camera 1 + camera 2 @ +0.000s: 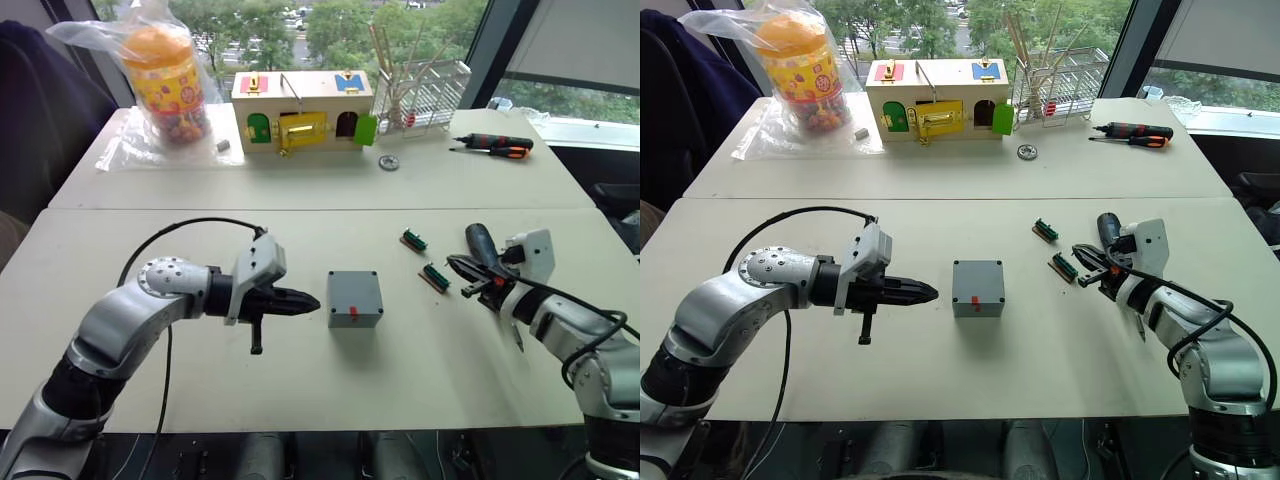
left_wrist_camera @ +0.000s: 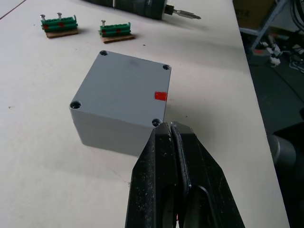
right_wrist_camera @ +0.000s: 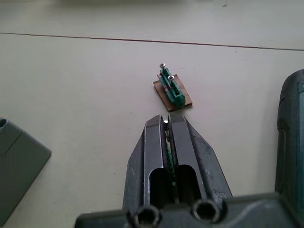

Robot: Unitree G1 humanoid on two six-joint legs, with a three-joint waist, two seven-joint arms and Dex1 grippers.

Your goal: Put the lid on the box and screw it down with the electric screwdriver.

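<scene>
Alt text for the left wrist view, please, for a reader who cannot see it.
A grey box with its lid on, holes at the corners and a red mark, sits on a pale table. The left gripper, fingers shut, points at its near corner. Beyond lie two green screw holders and the electric screwdriver.

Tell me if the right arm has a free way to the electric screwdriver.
Probably yes. The electric screwdriver lies on the table right beside the right gripper, nothing between them. But the gripper is shut on a small screw, which it would likely have to release first.
</scene>
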